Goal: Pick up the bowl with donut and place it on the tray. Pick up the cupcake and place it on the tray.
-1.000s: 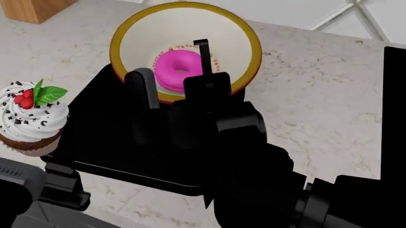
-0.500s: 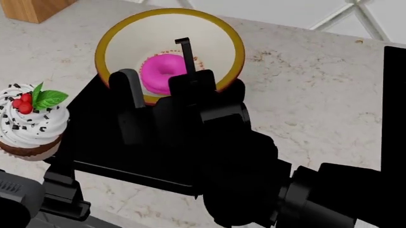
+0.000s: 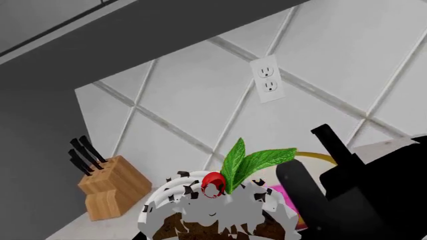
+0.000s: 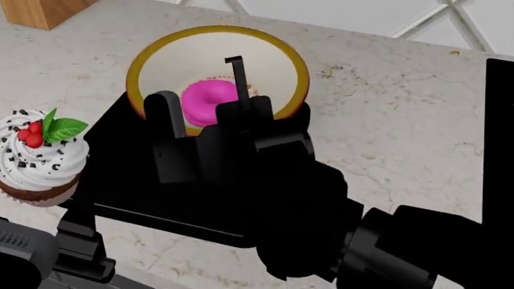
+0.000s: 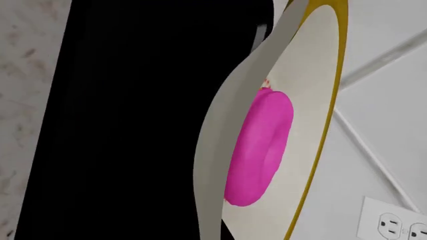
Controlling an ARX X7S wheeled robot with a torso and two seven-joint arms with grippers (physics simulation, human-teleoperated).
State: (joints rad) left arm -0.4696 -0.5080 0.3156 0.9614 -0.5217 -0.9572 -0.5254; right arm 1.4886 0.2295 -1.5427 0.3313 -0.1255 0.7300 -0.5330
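The cream bowl (image 4: 265,66) with a yellow rim holds the pink donut (image 4: 204,99) and leans toward me over the far part of the black tray (image 4: 112,180). My right gripper (image 4: 199,78) is shut on the bowl's near rim, one finger inside and one outside. The right wrist view shows the bowl (image 5: 307,100) edge-on with the donut (image 5: 263,145) in it. The cupcake (image 4: 40,159) is held up by my left gripper, left of the tray. It fills the near part of the left wrist view as the cupcake (image 3: 213,210). My left gripper (image 4: 72,247) holds it from the near side, its jaws hidden.
A wooden knife block (image 4: 40,12) stands at the back left, seen also as the knife block (image 3: 110,190). A black appliance (image 4: 499,150) lines the right edge. A tiled wall with an outlet (image 3: 267,80) backs the marble counter (image 4: 401,120).
My right gripper has carried the bowl and donut a little to the left, then slightly lower over the tray. The cupcake sits a touch lower in the head view.
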